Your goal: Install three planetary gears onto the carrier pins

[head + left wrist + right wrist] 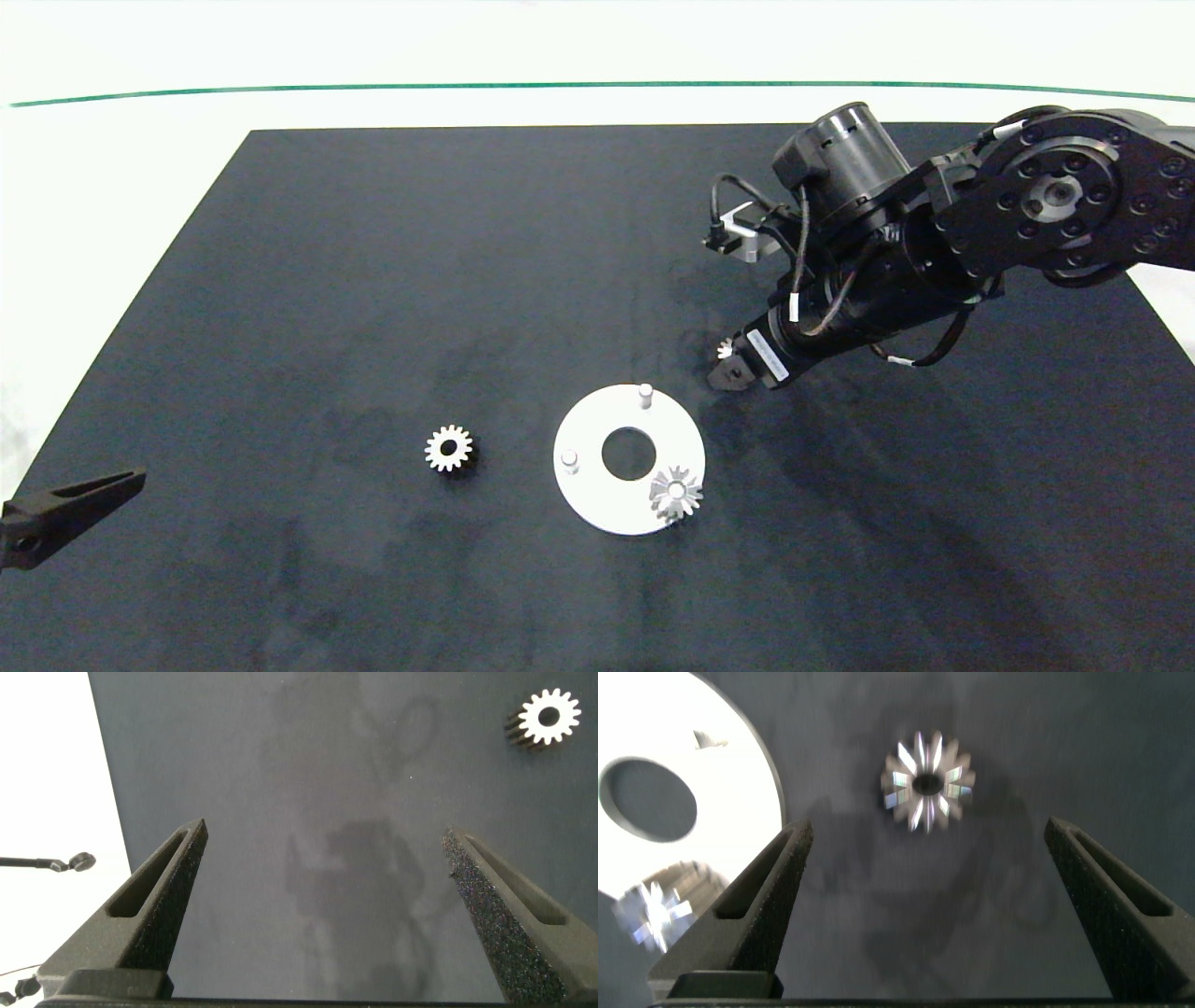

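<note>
The right gripper (726, 366) hangs low over the matte black tabletop (373, 280), just beyond the rim of the flat white ring-shaped disc (597, 499), its two grey fingers spread wide with nothing between them. Directly ahead of it lies a small silver metal toothed gear (926, 782), flat on the tabletop with its dark bore facing up.

One planetary gear (674, 492) already sits on the disc's pin nearest the camera side; the two other short white cylindrical pins (644, 395) (569, 459) stand bare. A third gear (449, 449) rests on the tabletop well left of the disc.

The likely trouble is in the pick-up: the gear is short, hard and smooth-flanked, so rough grey finger pads closing off-centre could nudge it sliding across the dark surface or pinch it tilted. A tilted gear would then jam on a pin instead of dropping over it. The disc looks light and loose, so a brush from a finger could shift it.

The left gripper (322, 905) is parked at the tabletop's left edge, fingers wide apart and empty.
</note>
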